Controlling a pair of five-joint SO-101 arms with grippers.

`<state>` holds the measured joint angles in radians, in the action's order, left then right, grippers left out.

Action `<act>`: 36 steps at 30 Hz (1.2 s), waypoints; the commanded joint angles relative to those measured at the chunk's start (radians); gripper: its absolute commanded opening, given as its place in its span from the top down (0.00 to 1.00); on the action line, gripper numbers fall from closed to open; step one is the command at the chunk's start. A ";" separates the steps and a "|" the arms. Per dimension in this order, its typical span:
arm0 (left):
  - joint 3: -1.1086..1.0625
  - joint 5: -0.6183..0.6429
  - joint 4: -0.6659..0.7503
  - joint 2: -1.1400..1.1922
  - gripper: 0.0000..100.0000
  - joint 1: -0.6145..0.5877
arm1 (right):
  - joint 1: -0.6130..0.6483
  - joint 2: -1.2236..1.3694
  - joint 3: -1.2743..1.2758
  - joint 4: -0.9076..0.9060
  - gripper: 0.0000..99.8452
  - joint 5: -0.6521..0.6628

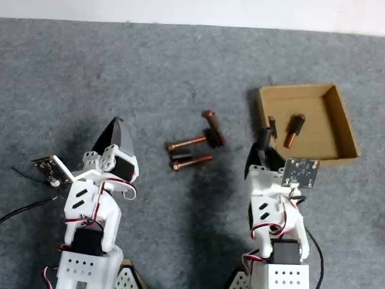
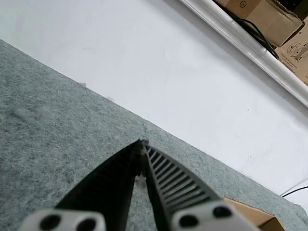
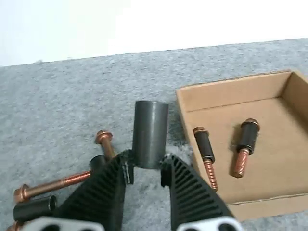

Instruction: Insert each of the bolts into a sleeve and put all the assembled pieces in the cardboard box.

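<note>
You've got the dark sleeve (image 3: 150,132) clamped upright in your right gripper (image 3: 144,162), just beside the wall of the cardboard box (image 3: 231,94). One assembled piece (image 3: 204,147) and a second assembled piece (image 3: 244,142) lie side by side on the box floor. Out on the grey carpet (image 1: 150,72) between the arms, loose bolts (image 1: 186,144) lie with two spare sleeves (image 1: 180,155), and well apart from them your left gripper (image 2: 143,144) has its tips pressed together on nothing.
</note>
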<state>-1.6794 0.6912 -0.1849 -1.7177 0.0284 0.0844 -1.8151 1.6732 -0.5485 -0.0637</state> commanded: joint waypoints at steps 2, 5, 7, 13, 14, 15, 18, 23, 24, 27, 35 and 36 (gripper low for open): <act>-0.022 -0.005 -0.002 -0.018 0.99 -0.001 | -0.050 -0.022 0.045 0.001 1.00 -0.014; -0.022 -0.005 -0.002 -0.018 0.99 -0.001 | -0.076 -0.022 0.019 -0.002 1.00 -0.046; -0.022 -0.005 -0.002 -0.016 0.99 -0.001 | -0.090 -0.022 0.015 -0.002 1.00 -0.094; -0.022 -0.005 -0.002 -0.016 0.99 -0.001 | -0.099 -0.022 0.015 -0.002 1.00 -0.112; -0.022 -0.005 -0.002 -0.016 0.99 -0.001 | -0.099 -0.022 0.015 -0.002 1.00 -0.112; -0.022 -0.005 -0.002 -0.016 0.99 -0.001 | -0.099 -0.022 0.015 -0.002 1.00 -0.112; -0.021 -0.003 -0.002 -0.010 0.99 0.008 | -0.097 -0.022 0.015 -0.002 1.00 -0.112; 0.027 -0.071 -0.094 -0.007 0.99 0.090 | -0.093 -0.022 0.016 -0.002 1.00 -0.112; 0.036 -0.112 -0.118 -0.005 0.99 0.120 | -0.093 -0.022 0.016 -0.002 1.00 -0.112; 0.045 -0.224 -0.120 0.071 0.99 0.205 | -0.093 -0.022 0.018 -0.002 1.00 -0.112; 0.292 -0.256 -0.012 0.739 0.99 0.213 | -0.093 -0.022 0.021 -0.001 1.00 -0.112; 0.340 -0.256 -0.003 0.851 0.99 0.214 | -0.093 -0.022 0.021 -0.001 1.00 -0.112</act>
<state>-1.5351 0.4457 -0.2463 -1.2927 0.2202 -0.0046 -1.8151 1.6732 -0.5485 -0.1665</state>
